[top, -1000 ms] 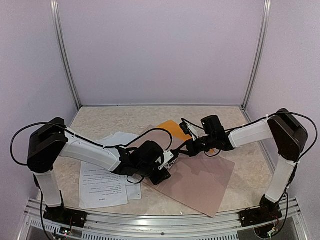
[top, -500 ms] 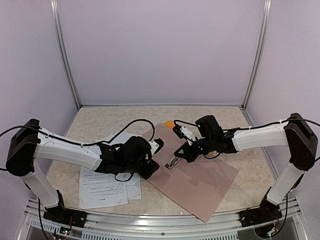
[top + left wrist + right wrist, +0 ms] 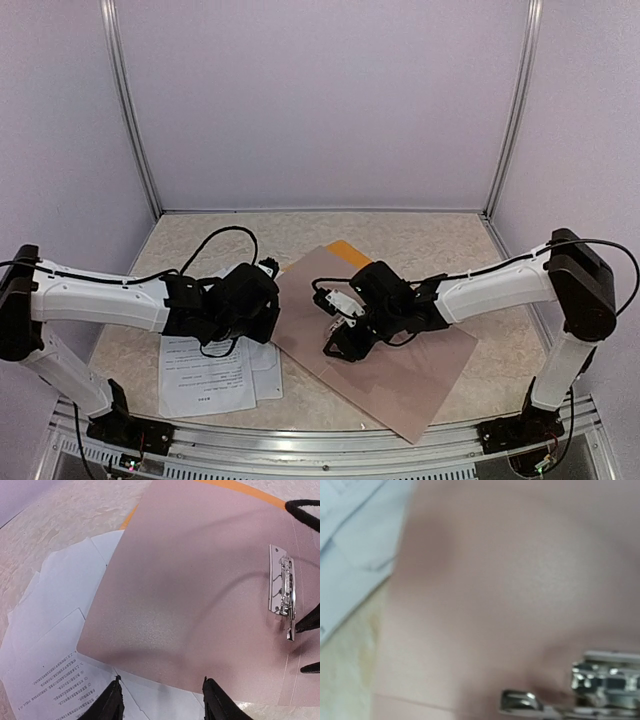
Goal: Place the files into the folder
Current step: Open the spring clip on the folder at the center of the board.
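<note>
- Left claw (image 3: 162, 700): tips stood apart with nothing between them, hovering over the near edge of a pinkish-brown flat board (image 3: 190, 590).
- Right claw (image 3: 307, 647): seen from the left wrist, two dark tips were parted around the lever end of a small metal clip (image 3: 282, 587) fixed on that board. It gripped nothing I could make out. Its own wrist view was blurred and showed no fingers.
- Loose white printed paper sheets (image 3: 55, 630): lay flat below and to the left of the left claw, fanned out, with some corners tucked under the board's edge. They were well apart from the right claw.
- Handling, my guess: light, limp, and slippery sheet on sheet. Lying flat, they offered little to pinch. A free outer corner, away from the board, looked the best hold, though a pinch might lift only the top sheet.
- Heading: from above, the nearest sheet's long axis ran away from the arm bases, with the text lines across it.
- Orange-yellow flat folder (image 3: 348, 250): only a strip showed, beyond the board's far edge from both claws. Its long axis ran on the board's diagonal. It was probably thin, smooth and stiffer than the paper.
</note>
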Controlling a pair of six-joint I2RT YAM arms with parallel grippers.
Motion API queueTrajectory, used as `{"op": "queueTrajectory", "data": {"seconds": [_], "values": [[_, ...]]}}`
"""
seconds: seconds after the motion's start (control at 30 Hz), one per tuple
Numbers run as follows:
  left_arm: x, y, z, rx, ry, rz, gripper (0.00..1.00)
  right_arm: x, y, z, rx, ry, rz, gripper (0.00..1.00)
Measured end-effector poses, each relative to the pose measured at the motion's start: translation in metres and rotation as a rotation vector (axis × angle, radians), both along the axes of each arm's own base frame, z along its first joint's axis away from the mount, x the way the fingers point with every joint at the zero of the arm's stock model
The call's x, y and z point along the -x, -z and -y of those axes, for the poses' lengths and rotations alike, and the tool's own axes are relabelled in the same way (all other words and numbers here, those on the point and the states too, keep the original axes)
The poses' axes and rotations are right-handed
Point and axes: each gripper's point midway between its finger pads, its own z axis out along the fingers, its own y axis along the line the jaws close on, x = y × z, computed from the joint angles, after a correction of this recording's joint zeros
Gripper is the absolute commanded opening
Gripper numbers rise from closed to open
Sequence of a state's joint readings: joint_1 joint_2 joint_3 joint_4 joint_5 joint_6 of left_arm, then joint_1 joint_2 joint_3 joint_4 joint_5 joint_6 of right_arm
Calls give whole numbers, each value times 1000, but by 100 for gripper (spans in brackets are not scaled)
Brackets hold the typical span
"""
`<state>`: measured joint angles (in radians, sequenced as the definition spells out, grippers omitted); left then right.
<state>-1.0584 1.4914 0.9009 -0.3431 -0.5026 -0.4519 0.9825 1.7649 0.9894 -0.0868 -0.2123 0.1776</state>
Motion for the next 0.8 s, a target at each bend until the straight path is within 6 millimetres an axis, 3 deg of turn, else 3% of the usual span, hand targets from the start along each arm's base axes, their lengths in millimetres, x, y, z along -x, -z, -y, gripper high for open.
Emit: {"op": "queueTrajectory", "data": {"seconds": [0.1, 0.2, 0.23, 0.33, 0.5, 0.63, 0.8], "values": [[-2, -8, -13, 23, -49, 7, 76, -3, -9, 5, 7, 26, 18, 63], [-4, -16, -30, 63, -116, -8, 97, -11, -36, 7, -27, 52, 63, 66], [-6, -19, -38, 79, -146, -15, 99, -14, -44, 6, -43, 57, 77, 68], [-13, -26, -64, 140, -267, -51, 99, -19, -57, -1, -71, 62, 97, 71], [-8, -14, -113, 137, -462, -162, 96, -9, -46, -11, -51, 32, 83, 72], [6, -2, -148, 167, -591, -271, 91, 12, -45, -47, -68, -53, 69, 70], [43, 16, -186, 197, -725, -384, 86, 31, -56, -105, -138, -161, 61, 68]]}}
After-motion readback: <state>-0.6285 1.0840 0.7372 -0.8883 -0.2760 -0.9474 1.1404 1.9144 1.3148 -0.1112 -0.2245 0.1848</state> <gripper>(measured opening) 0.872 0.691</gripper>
